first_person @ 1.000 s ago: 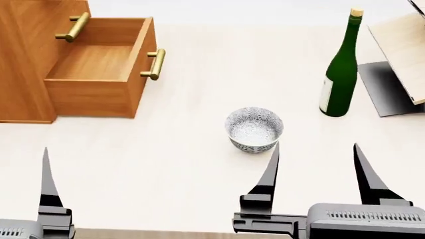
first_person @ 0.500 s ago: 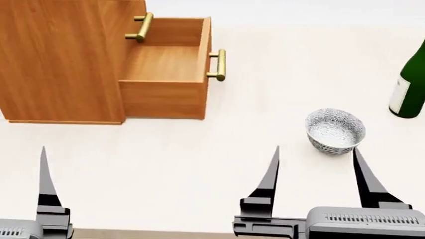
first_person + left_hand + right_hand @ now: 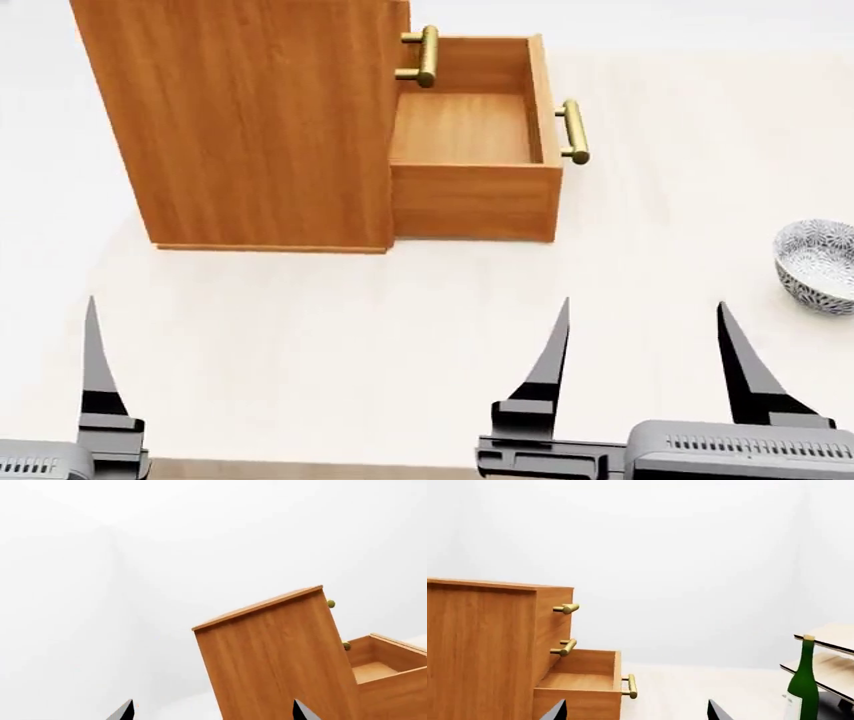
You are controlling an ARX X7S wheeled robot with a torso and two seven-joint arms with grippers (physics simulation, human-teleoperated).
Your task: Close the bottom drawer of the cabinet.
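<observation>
Both pincers, right pincer (image 3: 641, 345) and left pincer (image 3: 210, 711), spread, well short of bottom drawer (image 3: 474, 150) pulled out of cabinet (image 3: 254, 120); bottle (image 3: 802, 685) label unreadable.

The cabinet (image 3: 254, 120) ran off the head view's top edge, its upper drawers unseen there. The patterned bowl (image 3: 817, 265) was cut by the right edge. In the right wrist view, the green bottle (image 3: 802, 685) and pale boards (image 3: 827, 652) were cropped, and only jaw tips showed.
</observation>
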